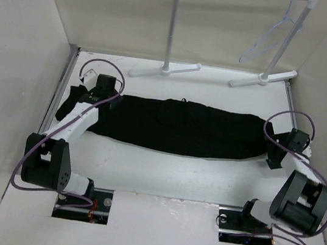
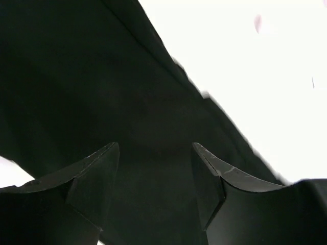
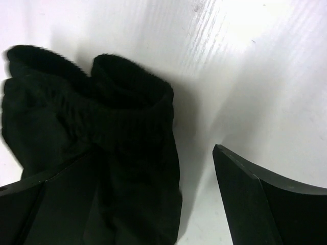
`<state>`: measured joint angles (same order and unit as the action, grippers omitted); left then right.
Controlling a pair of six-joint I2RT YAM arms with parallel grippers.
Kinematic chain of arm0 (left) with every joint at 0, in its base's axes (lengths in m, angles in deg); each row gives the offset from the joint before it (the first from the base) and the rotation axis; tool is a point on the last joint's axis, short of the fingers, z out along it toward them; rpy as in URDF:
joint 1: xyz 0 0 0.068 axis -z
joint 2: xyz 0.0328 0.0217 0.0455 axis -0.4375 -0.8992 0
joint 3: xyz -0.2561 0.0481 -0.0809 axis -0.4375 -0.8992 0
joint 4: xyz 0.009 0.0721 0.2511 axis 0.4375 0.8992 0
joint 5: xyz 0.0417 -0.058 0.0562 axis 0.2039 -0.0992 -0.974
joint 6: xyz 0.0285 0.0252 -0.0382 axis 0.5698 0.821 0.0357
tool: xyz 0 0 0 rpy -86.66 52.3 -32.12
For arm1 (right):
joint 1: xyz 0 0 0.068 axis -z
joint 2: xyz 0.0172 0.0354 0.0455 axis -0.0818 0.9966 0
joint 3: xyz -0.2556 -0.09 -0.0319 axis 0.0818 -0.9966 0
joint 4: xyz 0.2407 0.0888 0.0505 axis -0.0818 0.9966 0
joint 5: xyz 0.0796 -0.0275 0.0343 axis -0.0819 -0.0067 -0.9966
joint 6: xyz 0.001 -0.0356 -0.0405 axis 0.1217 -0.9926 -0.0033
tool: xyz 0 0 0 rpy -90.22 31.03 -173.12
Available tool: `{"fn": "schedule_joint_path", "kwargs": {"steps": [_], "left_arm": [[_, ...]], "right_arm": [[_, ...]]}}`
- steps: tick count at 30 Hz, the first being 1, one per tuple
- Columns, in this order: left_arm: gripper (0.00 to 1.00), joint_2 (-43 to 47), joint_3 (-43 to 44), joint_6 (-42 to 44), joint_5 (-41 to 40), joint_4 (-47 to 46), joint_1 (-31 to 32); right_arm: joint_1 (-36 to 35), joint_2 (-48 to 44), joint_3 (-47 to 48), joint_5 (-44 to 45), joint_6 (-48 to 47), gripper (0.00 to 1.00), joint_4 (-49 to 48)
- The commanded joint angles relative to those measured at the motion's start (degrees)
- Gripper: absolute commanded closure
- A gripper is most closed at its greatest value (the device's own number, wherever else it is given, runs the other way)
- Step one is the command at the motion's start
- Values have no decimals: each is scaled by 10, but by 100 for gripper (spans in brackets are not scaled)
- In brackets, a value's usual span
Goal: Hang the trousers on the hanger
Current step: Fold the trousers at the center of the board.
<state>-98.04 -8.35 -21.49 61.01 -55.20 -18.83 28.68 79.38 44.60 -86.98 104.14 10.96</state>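
Left fingers [image 2: 94, 171] apart, smooth black trousers [image 2: 102, 76] fabric spread under and beyond tips. Right fingers [image 3: 255, 194] wide apart; gathered ribbed end bunched against one finger, bare white worktop [image 3: 265, 76] by the other.

I see the trousers [image 1: 181, 128] as soft matt black cloth, gathered at the band. Hanger [image 1: 263, 42]: thin, pale, translucent plastic. Rack [image 1: 172, 31]: smooth white, slight gloss. Desk [image 1: 161, 177]: white, matt, faintly streaked. Right tool [image 3: 153, 153] fingers [image 3: 255, 199]: matt black plastic.
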Motion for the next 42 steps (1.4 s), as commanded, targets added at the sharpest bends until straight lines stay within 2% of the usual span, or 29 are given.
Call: {"fn": "schedule_joint_path", "kwargs": {"steps": [1, 5, 9, 13, 14, 15, 18, 22, 27, 31, 34, 36, 40, 42], "left_arm": [[44, 41, -28, -3, 15, -9, 31], [44, 72, -55, 0, 33, -5, 36], [44, 110, -71, 1, 43, 0, 27], [44, 145, -73, 7, 44, 16, 16], [44, 154, -71, 8, 44, 22, 15], [44, 163, -70, 9, 44, 26, 14], [44, 181, -59, 10, 42, 46, 22], [44, 190, -23, 7, 36, 75, 65], [44, 191, 50, -1, 0, 122, 160], [43, 185, 92, -9, -34, 138, 235], [42, 190, 108, -17, -40, 139, 253], [41, 205, 108, -14, -40, 143, 241], [40, 253, 87, -9, -26, 160, 176], [39, 278, 73, -7, -3, 163, 129]], "right_arm": [[15, 58, 43, -45, -1, 6, -77], [17, 121, 63, -60, 35, 15, -90], [10, 166, 70, -63, 57, 30, -93], [10, 166, 70, -63, 57, 30, -93], [0, 163, 54, -57, 77, 82, -147], [-4, 134, 51, -44, 73, 85, -145], [-7, 41, 65, 6, 59, 87, -91], [-10, -66, 137, 76, 25, 87, 13], [-12, -137, 233, 74, -25, 87, 79], [-29, -154, 302, 51, -73, 86, 114], [-108, -160, 335, 59, -85, 86, 133], [-193, -160, 348, 84, -81, 86, 139], [-399, -107, 408, 205, -67, 86, 164], [-478, -61, 446, 246, -54, 86, 170]]}}
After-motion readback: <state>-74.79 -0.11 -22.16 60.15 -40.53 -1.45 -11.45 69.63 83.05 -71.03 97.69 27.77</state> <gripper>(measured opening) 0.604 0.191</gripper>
